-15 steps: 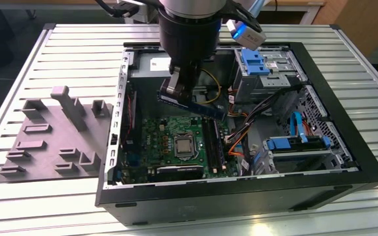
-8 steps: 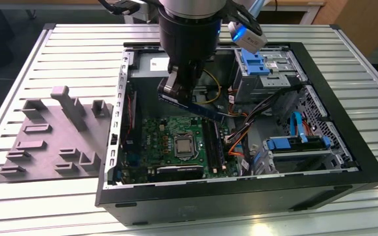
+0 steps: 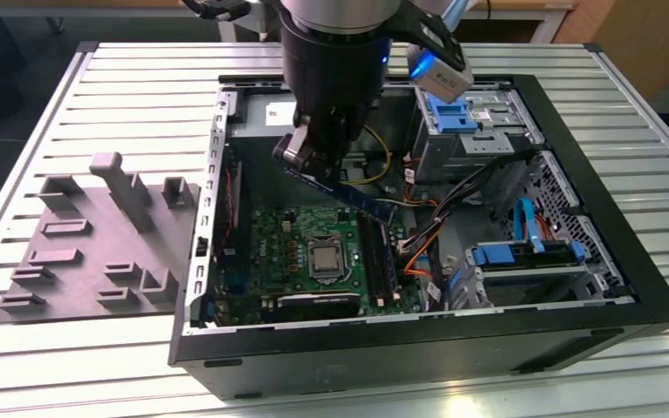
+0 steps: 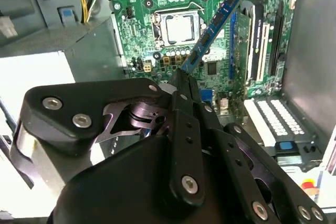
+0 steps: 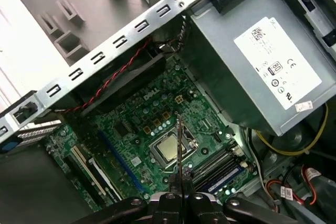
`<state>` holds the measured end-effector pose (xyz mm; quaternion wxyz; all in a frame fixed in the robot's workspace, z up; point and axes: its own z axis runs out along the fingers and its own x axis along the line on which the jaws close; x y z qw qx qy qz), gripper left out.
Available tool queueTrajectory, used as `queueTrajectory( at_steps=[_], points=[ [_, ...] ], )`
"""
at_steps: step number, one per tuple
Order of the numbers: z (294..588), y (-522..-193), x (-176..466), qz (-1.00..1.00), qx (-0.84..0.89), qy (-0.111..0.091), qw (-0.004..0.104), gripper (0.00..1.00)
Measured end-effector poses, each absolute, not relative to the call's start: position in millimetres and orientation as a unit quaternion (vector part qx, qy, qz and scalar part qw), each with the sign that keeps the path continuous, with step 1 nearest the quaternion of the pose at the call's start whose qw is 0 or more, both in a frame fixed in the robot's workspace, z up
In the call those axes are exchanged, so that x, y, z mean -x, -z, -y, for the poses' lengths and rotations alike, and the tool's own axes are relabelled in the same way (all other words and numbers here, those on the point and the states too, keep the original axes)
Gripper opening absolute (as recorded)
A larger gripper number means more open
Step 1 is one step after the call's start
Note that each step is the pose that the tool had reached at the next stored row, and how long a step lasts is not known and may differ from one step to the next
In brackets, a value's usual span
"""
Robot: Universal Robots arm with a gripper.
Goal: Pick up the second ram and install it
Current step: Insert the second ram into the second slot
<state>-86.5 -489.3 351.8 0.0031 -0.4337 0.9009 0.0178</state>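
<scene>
Open computer case (image 3: 428, 344) lying on its side on the slatted table (image 3: 137, 61), motherboard (image 3: 282, 235) facing up so that I can reach it from above; the gripper (image 3: 309, 161) hangs inside the case over the board. The second ram (image 3: 352, 198) is in the air, clear of the board, slanting down toward the exterior view's right; I judge the slant to come from the grip at one end, which leaves the rest of its length free above the memory slots (image 3: 376, 257). In the second wrist view the second ram (image 4: 218, 19) runs out from the gripper (image 4: 181, 80) past the processor socket (image 4: 180, 29); in the first wrist view the second ram (image 5: 179, 145) shows edge-on. Fingers drawn together, clamped on the near end of the stick, one on each flat face. Grey fixture block (image 3: 102, 244) beside the case, well apart from the ram.
</scene>
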Motion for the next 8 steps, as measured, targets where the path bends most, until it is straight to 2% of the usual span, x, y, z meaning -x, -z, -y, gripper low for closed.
queueTrajectory(
  at_steps=[8],
  points=[
    [489.3,-351.4,86.5,-0.923,0.385,-0.018,0.004,0.12]
  ],
)
